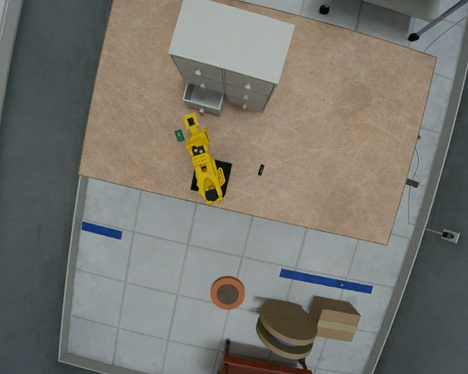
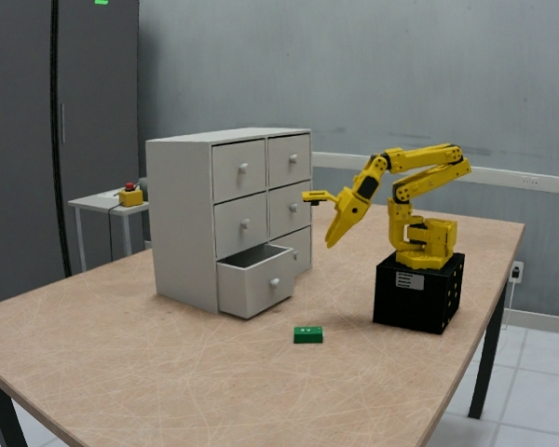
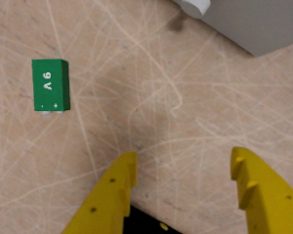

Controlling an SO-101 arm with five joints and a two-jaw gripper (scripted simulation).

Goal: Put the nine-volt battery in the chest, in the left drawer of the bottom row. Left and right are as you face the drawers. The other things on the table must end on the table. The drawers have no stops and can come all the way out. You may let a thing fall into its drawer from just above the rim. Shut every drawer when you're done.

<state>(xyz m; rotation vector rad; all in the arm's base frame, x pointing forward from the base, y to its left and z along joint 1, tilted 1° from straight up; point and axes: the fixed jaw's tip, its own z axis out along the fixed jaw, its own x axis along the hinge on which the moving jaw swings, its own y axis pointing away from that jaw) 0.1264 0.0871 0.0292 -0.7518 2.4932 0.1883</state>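
Observation:
The green nine-volt battery (image 1: 179, 135) (image 2: 307, 334) (image 3: 49, 85) lies flat on the table, in front of the chest and to its left. The grey-white chest (image 1: 230, 36) (image 2: 184, 216) has two columns of three drawers. Its bottom left drawer (image 1: 202, 105) (image 2: 255, 291) (image 3: 264, 24) is pulled partly out, and the part of its inside that shows looks empty. The other drawers are shut. My gripper (image 2: 329, 244) (image 3: 184, 158) is open and empty, above the table in front of the drawer. The battery lies outside the fingers, to the upper left in the wrist view.
A small black object (image 1: 260, 170) lies on the table to the right of the arm's black base (image 1: 225, 167) (image 2: 410, 300) (image 3: 146, 221). The open drawer's knob (image 1: 202, 111) (image 2: 274, 282) (image 3: 195, 7) sticks out toward the arm. The table's front edge runs just behind the base.

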